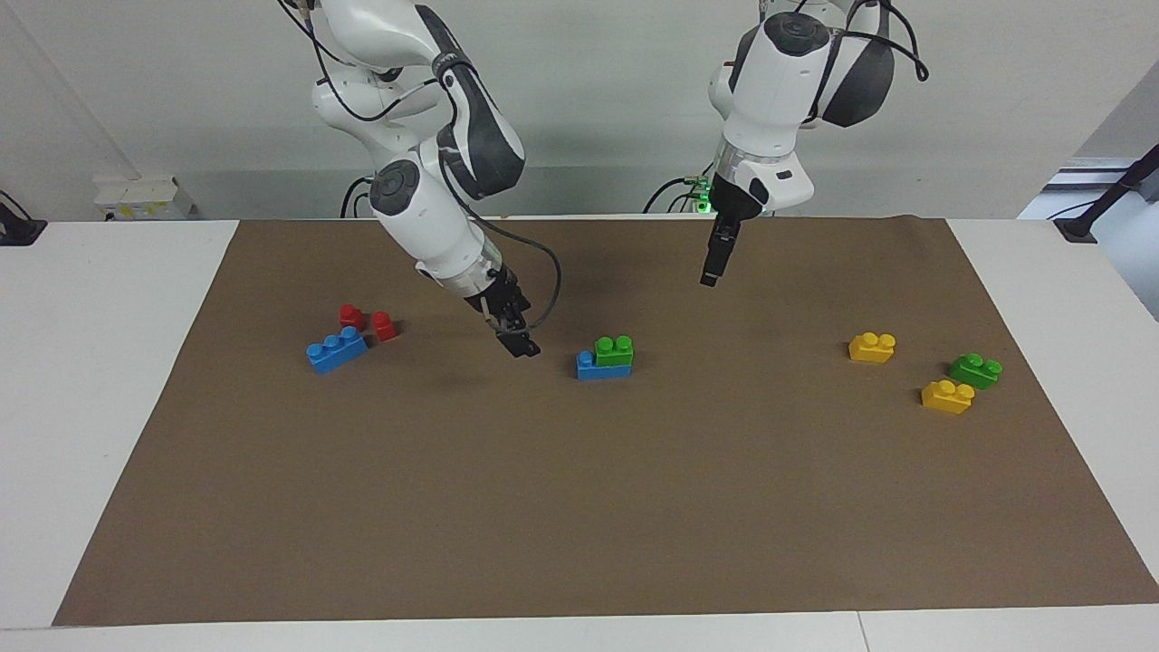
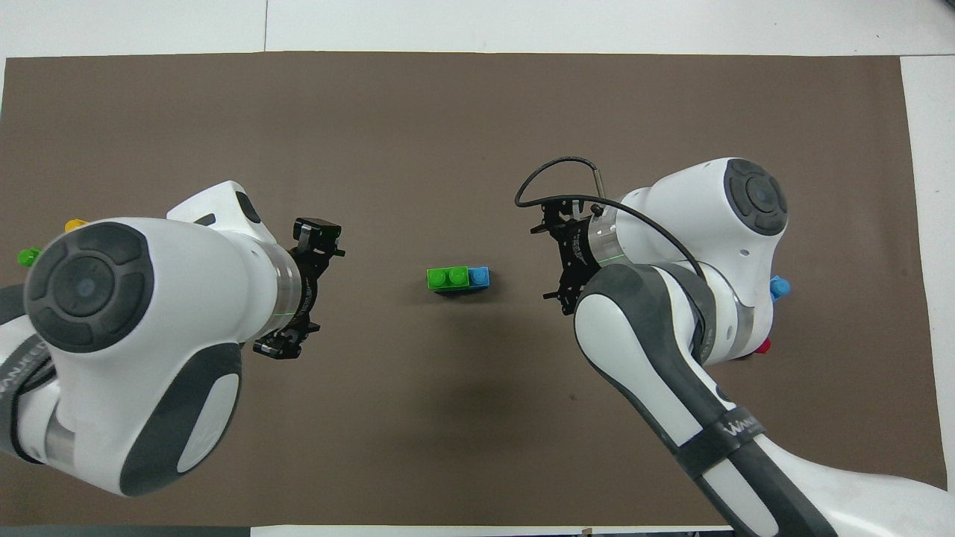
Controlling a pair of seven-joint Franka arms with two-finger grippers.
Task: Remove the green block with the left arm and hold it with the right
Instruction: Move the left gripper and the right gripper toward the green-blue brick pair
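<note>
At desk centre, facing view: green block (image 1: 615, 351) sits on blue brick (image 1: 591, 366).
Right end effector (image 1: 522, 345): low beside the stack, fingers open.
Left end effector (image 1: 711, 274): raised, open.
Overhead view: green block (image 2: 447, 278) between both end effectors (image 2: 317, 237) (image 2: 556, 257).

Robotics laboratory, tabletop test station. Evidence: two white Franka arms (image 1: 435, 181) with exposed cabling mounted at a white table (image 1: 90, 380) covered by a plain brown mat (image 1: 579, 507), against a bare pale wall (image 1: 589, 109). Also: a wall socket box (image 1: 143, 197), black camera clamps (image 1: 1100, 213) on the table edge, and toy bricks (image 1: 946, 396) laid out as test objects.
</note>
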